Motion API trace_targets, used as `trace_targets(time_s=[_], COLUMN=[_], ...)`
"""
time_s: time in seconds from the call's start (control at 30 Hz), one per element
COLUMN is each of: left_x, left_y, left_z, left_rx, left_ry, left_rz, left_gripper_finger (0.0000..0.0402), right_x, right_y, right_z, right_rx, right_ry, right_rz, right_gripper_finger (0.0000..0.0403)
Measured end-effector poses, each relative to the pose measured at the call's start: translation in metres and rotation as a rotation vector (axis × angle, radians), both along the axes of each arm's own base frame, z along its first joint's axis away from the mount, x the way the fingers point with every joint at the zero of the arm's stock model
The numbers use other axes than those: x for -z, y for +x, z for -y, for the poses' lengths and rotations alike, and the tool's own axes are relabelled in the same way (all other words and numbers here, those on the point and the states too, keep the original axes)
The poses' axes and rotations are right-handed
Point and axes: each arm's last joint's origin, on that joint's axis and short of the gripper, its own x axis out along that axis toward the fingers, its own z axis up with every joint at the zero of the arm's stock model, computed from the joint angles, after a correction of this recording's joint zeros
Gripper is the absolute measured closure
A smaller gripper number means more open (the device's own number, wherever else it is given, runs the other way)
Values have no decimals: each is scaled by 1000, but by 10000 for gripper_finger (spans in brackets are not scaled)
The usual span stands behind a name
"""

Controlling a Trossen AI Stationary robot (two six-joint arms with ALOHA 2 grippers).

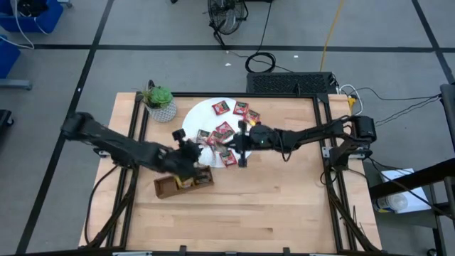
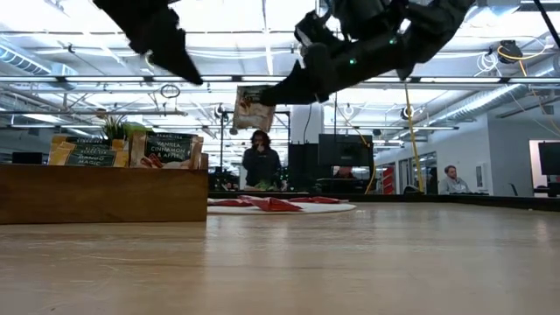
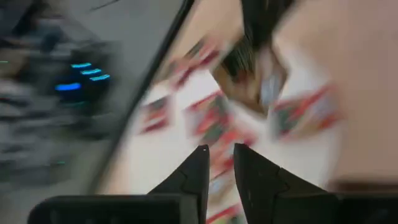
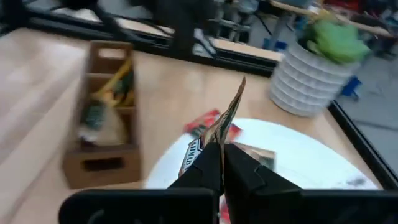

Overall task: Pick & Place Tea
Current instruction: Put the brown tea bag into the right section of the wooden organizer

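Observation:
Several small red tea sachets (image 1: 226, 130) lie flat on a white plate (image 1: 200, 114) at the table's far middle. My right gripper (image 1: 240, 142) hovers over the plate's near edge, shut on one brownish sachet (image 2: 252, 109) held in the air. My left gripper (image 1: 190, 151) hangs above the plate's left edge, by the right end of the wooden tray (image 1: 183, 183). Its fingers (image 3: 221, 158) stand a little apart with nothing between them. Sachets stand upright in the tray's compartments (image 2: 166, 149). My right gripper pinches the brownish sachet between its two fingers at an upper edge (image 2: 268, 94). The fingers come nearly level from the table's right. The sachet stands edge-on past the fingertips (image 4: 231, 115) and hangs clear above the plate.
A small green plant in a white ribbed pot (image 1: 161, 105) stands at the far left, beside the plate. Black rails frame the table (image 1: 308, 118). Bare wood lies along the near half (image 1: 263, 206). People show in the room behind (image 2: 261, 157).

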Motion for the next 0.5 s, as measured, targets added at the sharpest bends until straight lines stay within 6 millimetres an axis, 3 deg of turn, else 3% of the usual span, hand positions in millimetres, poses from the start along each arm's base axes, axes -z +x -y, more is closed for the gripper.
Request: trace_targets(time_s=[0.13, 0.23, 0.5], left_x=[-3, -3, 2], left_y=[-15, -18, -15], left_z=[-22, -35, -45], left_rx=[217, 287, 265], left_ry=[-337, -520, -539], left_rz=[278, 454, 483], left_gripper_finger=[318, 300, 236], right_x=[-2, -4, -7], right_y=[0, 0, 0], right_z=[-29, -42, -47], right_rx=[-78, -68, -49], right_ry=[-40, -70, -60], right_rz=[3, 17, 43], right_gripper_finger=[403, 403, 403])
